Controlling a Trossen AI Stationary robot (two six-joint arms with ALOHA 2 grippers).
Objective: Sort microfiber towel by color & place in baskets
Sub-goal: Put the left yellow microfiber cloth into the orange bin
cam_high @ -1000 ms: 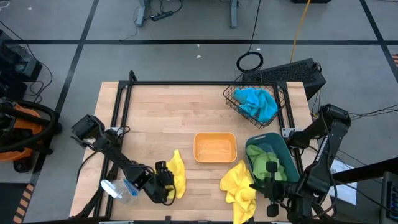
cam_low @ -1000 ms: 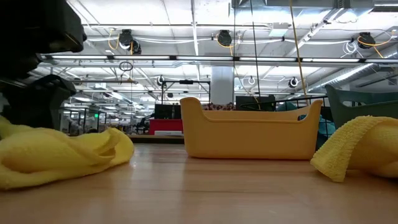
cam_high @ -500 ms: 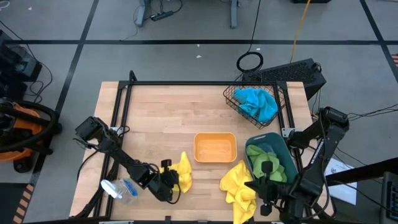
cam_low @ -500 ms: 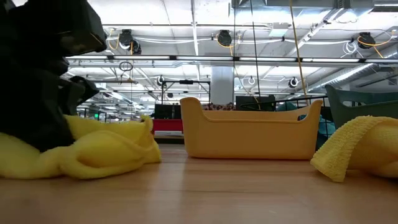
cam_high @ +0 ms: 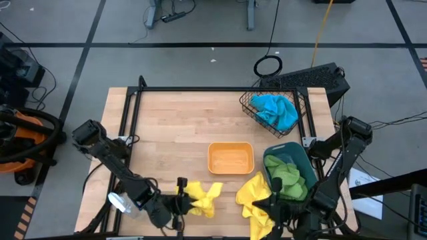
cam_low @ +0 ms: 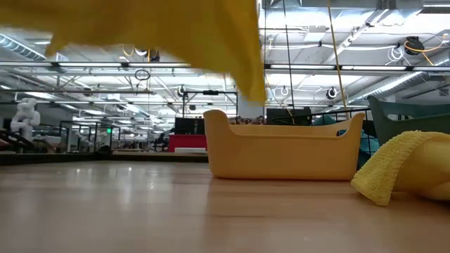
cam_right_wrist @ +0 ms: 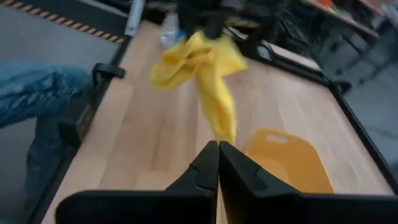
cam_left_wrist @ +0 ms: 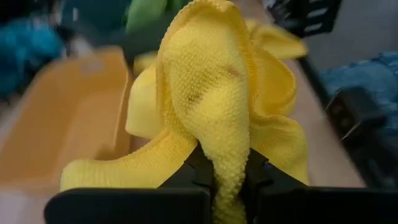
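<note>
Towel (cam_high: 200,197) of yellow microfiber hung off the worktop (cam_high: 173,127) at about seven o'clock from the middle, pinched in the left claw (cam_high: 180,202), whose fingers were clenched on a fold of the cloth. From the left wrist camera the bunched yellow cloth (cam_left_wrist: 217,112) rose straight out of the closed fingers (cam_left_wrist: 196,171). At table level it showed only as a yellow blur (cam_low: 176,35) across the top, clear of the wood.

Near the front edge at five o'clock, the right claw (cam_high: 277,212) waited with its fingers pressed together on nothing, beside a second yellow towel (cam_high: 257,197) heaped on the worktop. That heap touched the near corner of the teal bin (cam_high: 300,157), which held a green towel (cam_high: 287,177).

Just right of centre sat the orange bin (cam_high: 231,159), with nothing in it. Farther back, at about one o'clock, the black wire basket (cam_high: 248,105) held a blue towel (cam_high: 275,110).
</note>
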